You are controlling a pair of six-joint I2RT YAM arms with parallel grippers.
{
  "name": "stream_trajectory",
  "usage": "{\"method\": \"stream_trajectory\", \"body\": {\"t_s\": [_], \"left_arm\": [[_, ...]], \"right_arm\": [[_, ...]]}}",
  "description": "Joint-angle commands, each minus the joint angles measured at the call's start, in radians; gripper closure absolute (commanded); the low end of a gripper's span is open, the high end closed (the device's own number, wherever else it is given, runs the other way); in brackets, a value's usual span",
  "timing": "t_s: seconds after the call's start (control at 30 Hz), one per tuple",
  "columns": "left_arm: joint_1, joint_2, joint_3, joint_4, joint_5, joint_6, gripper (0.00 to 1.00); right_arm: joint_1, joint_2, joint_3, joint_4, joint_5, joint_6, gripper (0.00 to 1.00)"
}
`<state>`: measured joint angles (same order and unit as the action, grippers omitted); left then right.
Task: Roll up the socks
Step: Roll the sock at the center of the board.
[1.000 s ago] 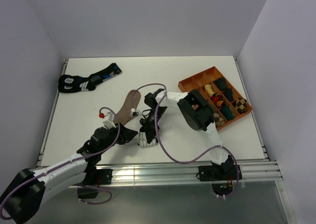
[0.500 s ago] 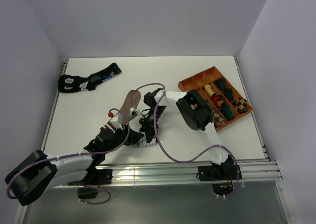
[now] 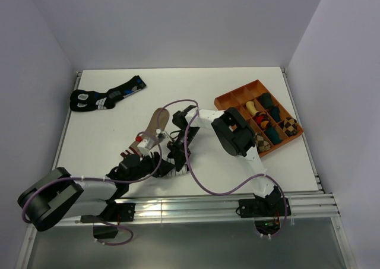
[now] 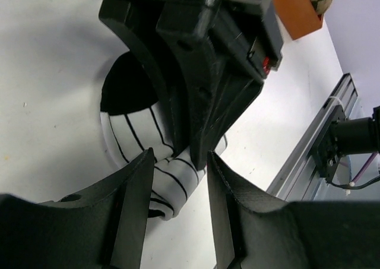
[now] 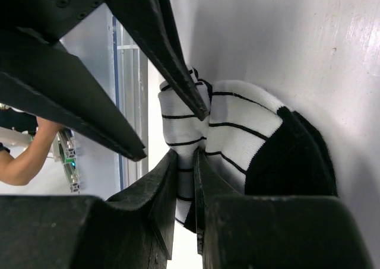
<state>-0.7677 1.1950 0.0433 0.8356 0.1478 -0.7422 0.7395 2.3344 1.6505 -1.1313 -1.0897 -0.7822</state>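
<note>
White table, lilac walls. We see the right gripper pinching the bunched white striped sock near the table's front edge. Left gripper is spread, fingers straddling that sock. Tan sock lies flat just behind.

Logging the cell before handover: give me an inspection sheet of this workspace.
surface: white table, no damage seen.
job's things: tan sock lies flat; white striped sock bunched up.
clutter: black socks far left; orange tray of rolled bundles at right.
grippers: right gripper shut on the white striped sock; left gripper, jaws open astride it.
cables: purple cable loops over the socks.
surroundings: plain walls; person's arm past the rail.
</note>
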Motion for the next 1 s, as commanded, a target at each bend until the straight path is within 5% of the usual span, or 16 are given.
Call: {"method": "stream_trajectory", "body": {"t_s": [0.0,0.97], "left_arm": [[-0.005,0.037,-0.013,0.098,0.032,0.032,0.54],[-0.053,0.118,-0.079,0.158,-0.057,-0.045,0.55]], "right_arm": [[0.0,0.022,0.025,0.01,0.027,-0.008,0.86],[-0.028,0.042,0.048,-0.021,0.001,-0.014,0.86]]}}
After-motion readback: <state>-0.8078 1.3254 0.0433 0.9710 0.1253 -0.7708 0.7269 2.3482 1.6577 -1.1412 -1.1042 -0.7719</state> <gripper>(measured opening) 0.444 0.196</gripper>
